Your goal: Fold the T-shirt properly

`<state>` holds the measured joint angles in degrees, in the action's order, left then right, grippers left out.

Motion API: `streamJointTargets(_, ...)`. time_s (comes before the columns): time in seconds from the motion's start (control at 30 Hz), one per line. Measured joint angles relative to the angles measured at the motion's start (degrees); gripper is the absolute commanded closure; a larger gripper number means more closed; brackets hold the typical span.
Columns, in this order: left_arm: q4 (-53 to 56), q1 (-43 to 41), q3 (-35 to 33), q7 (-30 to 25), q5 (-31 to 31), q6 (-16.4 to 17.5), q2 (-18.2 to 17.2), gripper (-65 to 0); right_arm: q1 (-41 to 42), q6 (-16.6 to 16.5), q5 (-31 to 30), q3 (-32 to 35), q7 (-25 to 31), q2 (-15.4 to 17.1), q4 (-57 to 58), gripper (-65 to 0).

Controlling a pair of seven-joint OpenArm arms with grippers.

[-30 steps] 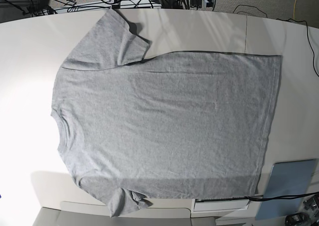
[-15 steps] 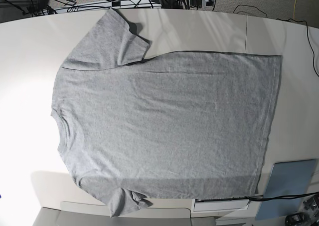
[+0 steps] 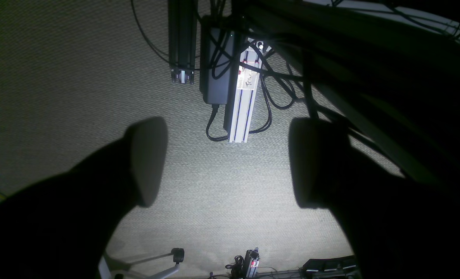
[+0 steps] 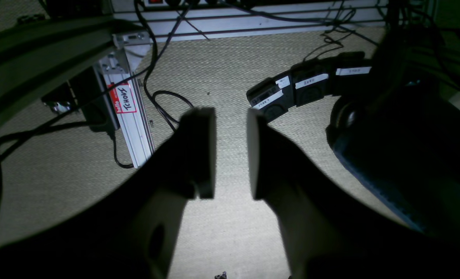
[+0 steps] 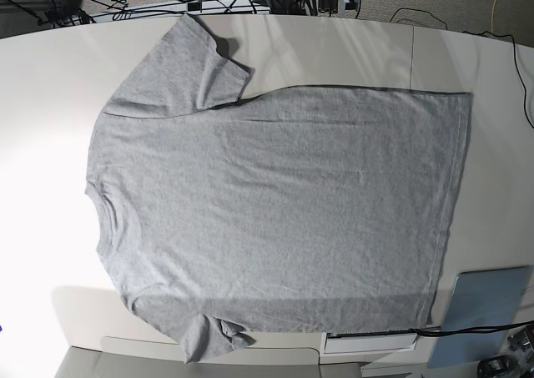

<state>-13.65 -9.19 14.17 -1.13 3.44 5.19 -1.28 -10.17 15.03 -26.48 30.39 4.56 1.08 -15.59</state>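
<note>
Base view: T-shirt (image 5: 275, 211) flat, soft, limp | take sleeve at 11 o'clock | left hand (image 3: 226, 162) open | right hand (image 4: 231, 149) narrowly open, empty

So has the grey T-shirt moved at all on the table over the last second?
No. The T-shirt lies flat as before, its hem corner just as near the blue-grey panel and its upper sleeve at the same table edge.

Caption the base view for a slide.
Heather-grey short-sleeved T-shirt spread flat, plain side up, on white table.
</note>
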Motion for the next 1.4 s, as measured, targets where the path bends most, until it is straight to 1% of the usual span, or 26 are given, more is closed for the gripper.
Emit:
streamJointTargets(0.07, 0.00, -0.02, -0.04, 0.02, 0.00, 0.42, -0.63, -49.1, -0.02, -0.02, 0.00, 0.00, 0.02, 0.59, -0.02, -14.7)
streamJointTargets(0.17, 0.00, -0.04, -0.04, 0.00, 0.00, 0.46, -2.82, -49.1, -0.66, 0.02, 0.04, 0.00, 0.68, 2.56, -0.11, -14.7)
streamJointTargets(0.23, -0.15, -0.35, -0.02, 0.00, 0.00, 0.87, -4.52, -49.1, -1.66, 0.02, 2.67, 0.00, 1.42, 3.61, -0.11, -14.7)
streamJointTargets(0.3, -1.31, -1.27, -0.02, 0.04, 0.00, 2.12, -5.75, -49.1, -2.93, 0.15, 6.84, -0.02, 1.62, 3.82, -0.17, -14.7)
streamJointTargets(0.4, -5.29, -4.15, -0.04, 0.22, 0.02, 4.09, -6.03, -49.1, -5.49, 0.11, 9.40, 0.00, 1.44, 3.85, -2.51, -14.7)
streamJointTargets(0.43, -6.99, -5.44, -0.04, 0.55, 0.00, 4.76, -5.99, -49.1, -6.40, 1.20, 9.75, 0.00, 1.42, 4.00, -3.80, -14.7)
streamJointTargets(0.47, -8.96, -6.91, -0.07, 1.22, 0.07, 5.31, -6.01, -49.1, -7.30, 3.30, 9.64, 0.00, 1.07, 4.35, -5.46, -14.7)
streamJointTargets(0.57, -16.06, -12.09, -0.20, 2.78, -1.40, 5.07, -6.14, -49.1, -9.79, 9.20, 9.57, -0.02, -1.11, 6.58, -11.23, -14.7)
streamJointTargets(0.6, -18.82, -13.99, -0.17, 3.08, -2.01, 5.16, -6.21, -49.1, -10.73, 10.47, 9.60, -0.07, -2.43, 7.39, -13.46, -14.7)
streamJointTargets(0.63, -21.70, -15.87, -0.20, 3.23, -2.84, 5.11, -6.21, -49.1, -11.82, 10.73, 9.49, -0.09, -3.72, 8.15, -15.80, -14.7)
streamJointTargets(0.77, -33.97, -23.12, -0.24, 4.94, -4.61, 5.16, -6.21, -49.1, -17.66, 10.49, 9.51, -0.11, -8.33, 10.78, -26.73, -14.7)
streamJointTargets(0.8, -37.07, -24.96, -0.24, 5.46, -5.22, 5.64, -6.34, -49.1, -19.39, 10.27, 9.49, 0.00, -9.03, 11.54, -29.83, -14.7)
streamJointTargets(0.87, -42.93, -28.76, -0.28, 6.43, -7.06, 8.57, -7.02, -49.1, -22.84, 9.33, 9.53, 0.04, -10.38, 13.60, -36.30, -14.7)
streamJointTargets(0.93, -48.37, -32.35, -0.31, 8.09, -9.20, 9.84, -7.82, -49.1, -26.40, 9.03, 9.51, 0.00, -11.39, 16.17, -43.25, -14.7)
streamJointTargets(1.0, -53.68, -35.63, -0.31, 8.33, -11.04, 11.15, -9.07, -49.1, -30.21, 8.55, 9.55, -0.09, -12.02, 18.95, -50.40, -14.7)
streamJointTargets(1.13, -63.19, -40.89, -0.28, 8.20, -11.89, 10.80, -12.13, -49.1, -37.86, 8.74, 9.51, -0.20, -12.52, 24.61, -64.57, -14.7)
streamJointTargets(1.17, -65.29, -42.16, -0.28, 8.28, -11.63, 10.47, -12.92, -49.1, -39.43, 9.22, 9.51, -0.20, -12.68, 25.99, -68.02, -14.7)
streamJointTargets(1.23, -69.16, -44.37, -0.28, 8.48, -11.65, 7.85, -13.97, -49.1, -42.34, 10.54, 10.05, -0.39, -12.85, 28.57, -74.71, -14.7)
streamJointTargets(1.33, -74.23, -46.93, -0.28, 8.74, -11.74, 6.78, -15.47, -49.1, -46.36, 11.91, 13.86, -3.26, -15.06, 30.84, -83.56, -14.7)
streamJointTargets(1.4, -77.18, -47.84, -0.26, 10.10, -11.67, 6.40, -16.11, -49.1, -48.85, 11.98, 16.06, -6.19, -17.57, 31.58, -88.72, -14.7)
